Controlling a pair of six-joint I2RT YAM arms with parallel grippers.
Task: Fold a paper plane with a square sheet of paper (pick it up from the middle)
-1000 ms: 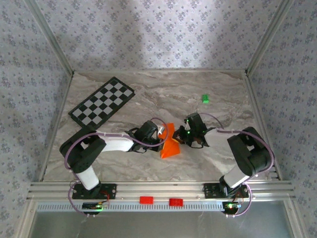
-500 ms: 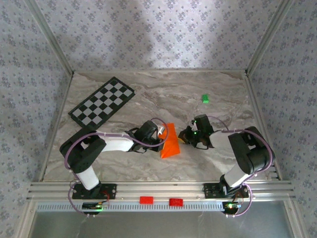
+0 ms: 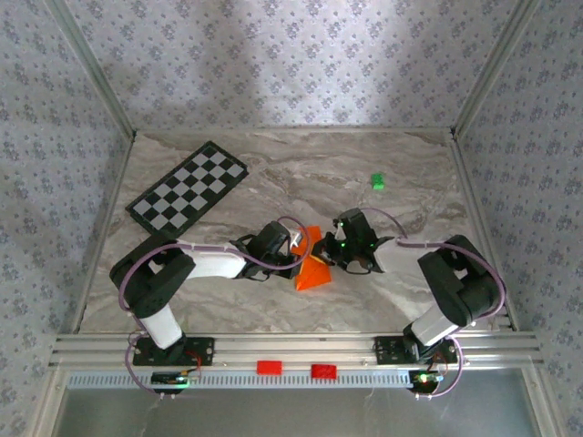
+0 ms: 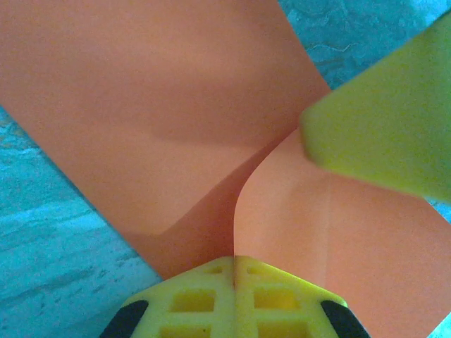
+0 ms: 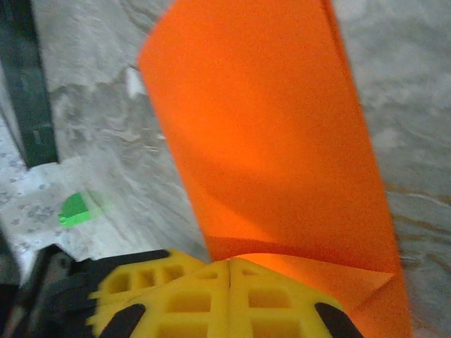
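Near the middle of the surface (image 3: pixel 273 173), the square sheet of paper (image 3: pixel 312 270) lies between the two arms, partly folded, with one flap lifted clear. Left jaws: closed, pinching the orange paper where it runs into their seam, per the left wrist view. Right jaws: closed likewise on the sheet's other side, per the right wrist view. Assessment: a fold is in hand, and there is no dart shape yet. The next move would call for laying the lifted flap over squarely, edges aligned, then pressing the crease flat without tearing or dragging the thin sheet.
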